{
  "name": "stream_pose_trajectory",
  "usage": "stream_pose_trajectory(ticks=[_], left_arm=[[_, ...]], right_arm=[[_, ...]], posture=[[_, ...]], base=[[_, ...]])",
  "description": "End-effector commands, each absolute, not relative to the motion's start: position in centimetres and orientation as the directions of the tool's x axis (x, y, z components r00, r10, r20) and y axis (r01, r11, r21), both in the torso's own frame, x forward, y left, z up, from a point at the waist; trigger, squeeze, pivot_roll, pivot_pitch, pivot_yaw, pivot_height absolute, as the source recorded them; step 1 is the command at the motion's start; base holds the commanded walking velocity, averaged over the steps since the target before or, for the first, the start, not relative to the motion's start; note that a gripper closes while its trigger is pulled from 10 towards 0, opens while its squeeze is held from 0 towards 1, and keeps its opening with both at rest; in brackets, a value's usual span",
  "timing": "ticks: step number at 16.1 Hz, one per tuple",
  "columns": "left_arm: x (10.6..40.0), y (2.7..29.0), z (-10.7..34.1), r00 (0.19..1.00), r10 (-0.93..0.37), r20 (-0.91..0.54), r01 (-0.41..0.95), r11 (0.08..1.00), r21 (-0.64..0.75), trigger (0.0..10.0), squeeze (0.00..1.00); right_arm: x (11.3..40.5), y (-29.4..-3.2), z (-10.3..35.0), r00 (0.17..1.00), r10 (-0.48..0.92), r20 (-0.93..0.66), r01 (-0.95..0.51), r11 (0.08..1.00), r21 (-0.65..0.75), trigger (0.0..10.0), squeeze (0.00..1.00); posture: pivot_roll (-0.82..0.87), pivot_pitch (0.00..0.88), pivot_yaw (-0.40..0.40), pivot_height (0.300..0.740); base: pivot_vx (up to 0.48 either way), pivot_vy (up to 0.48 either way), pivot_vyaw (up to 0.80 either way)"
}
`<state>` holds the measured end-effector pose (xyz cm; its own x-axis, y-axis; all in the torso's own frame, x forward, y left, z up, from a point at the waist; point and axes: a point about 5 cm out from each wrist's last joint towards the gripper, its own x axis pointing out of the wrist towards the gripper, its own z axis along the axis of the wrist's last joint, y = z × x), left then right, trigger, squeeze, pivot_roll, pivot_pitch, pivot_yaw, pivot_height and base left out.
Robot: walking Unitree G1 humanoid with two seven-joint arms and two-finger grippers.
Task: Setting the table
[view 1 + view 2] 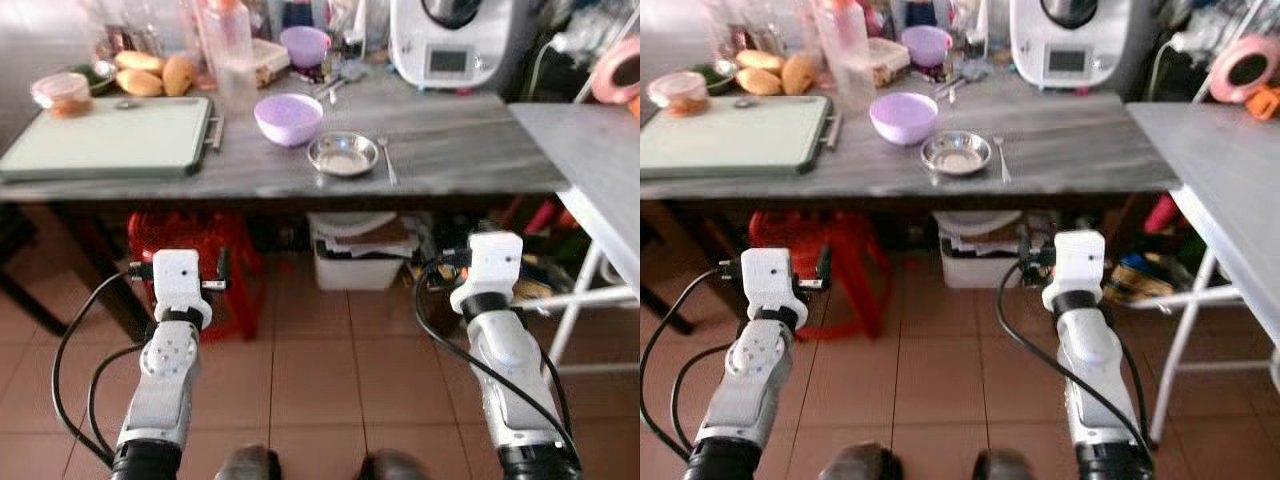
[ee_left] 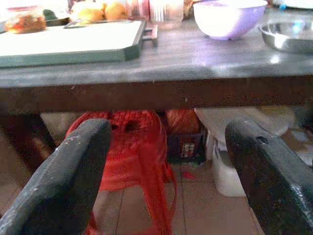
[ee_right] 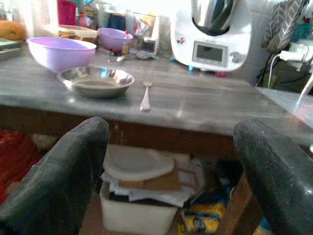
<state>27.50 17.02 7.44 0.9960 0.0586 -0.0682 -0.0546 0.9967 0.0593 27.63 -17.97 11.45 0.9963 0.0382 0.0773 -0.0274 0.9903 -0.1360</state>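
Both of my grippers hang just short of the table edge, a little above table height, with nothing in them: the left gripper and the right gripper each have their black fingers spread wide, pointing forward towards the grey tabletop.

Beyond the right gripper, on the tabletop and ahead of it, sits the small steel dish, with a fork lying just beside it on its right. The fork's long axis runs away from me, tines at the far end. A lilac bowl stands just behind the dish, towards my left, close to it; whether they touch I cannot tell. Further left lies the white cutting board.

I judge my right arm the nearer one to dish and fork; the left lines up more with the board and the bowl. Either arm must reach forward over the table edge.
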Motion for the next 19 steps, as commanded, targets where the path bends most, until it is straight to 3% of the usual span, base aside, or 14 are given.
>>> stream_pose_trajectory(ticks=[1, 7, 12, 15, 19], left_arm=[[27.4, 16.9, 7.5, 0.996, 0.059, -0.066, -0.055, 0.997, 0.060, 10.0, 0.00], [27.4, 16.4, 8.2, 1.000, 0.024, -0.017, -0.023, 0.999, 0.037, 10.0, 0.00], [26.9, 17.3, 8.1, 0.995, 0.101, -0.013, -0.101, 0.995, -0.005, 10.0, 0.00], [26.8, 17.8, 8.6, 0.989, 0.147, -0.001, -0.147, 0.989, 0.012, 10.0, 0.00], [26.1, 18.6, 9.2, 0.990, 0.142, 0.017, -0.143, 0.989, 0.039, 10.0, 0.00]], right_arm=[[27.7, -18.1, 11.6, 0.996, 0.039, 0.076, -0.029, 0.990, -0.136, 10.0, 0.00], [27.6, -18.0, 11.6, 0.996, 0.044, 0.078, -0.034, 0.991, -0.127, 10.0, 0.00], [26.1, -18.7, 10.7, 0.999, -0.008, 0.040, 0.010, 0.999, -0.045, 10.0, 0.00], [26.9, -17.7, 10.8, 0.998, 0.034, 0.051, -0.029, 0.996, -0.083, 10.0, 0.00], [27.3, -16.9, 11.8, 0.995, 0.039, 0.089, -0.039, 0.999, -0.002, 10.0, 0.00]], posture=[[-0.05, 0.000, 0.034, 0.740], [-0.05, 0.000, 0.032, 0.740], [-0.03, 0.000, 0.017, 0.740], [-0.01, 0.000, 0.012, 0.740], [0.01, 0.000, 0.005, 0.740]], base=[[-0.349, 0.000, 0.00], [-0.116, 0.000, 0.00], [0.000, -0.372, 0.00], [0.000, 0.000, 0.00], [0.000, -0.480, 0.00]])
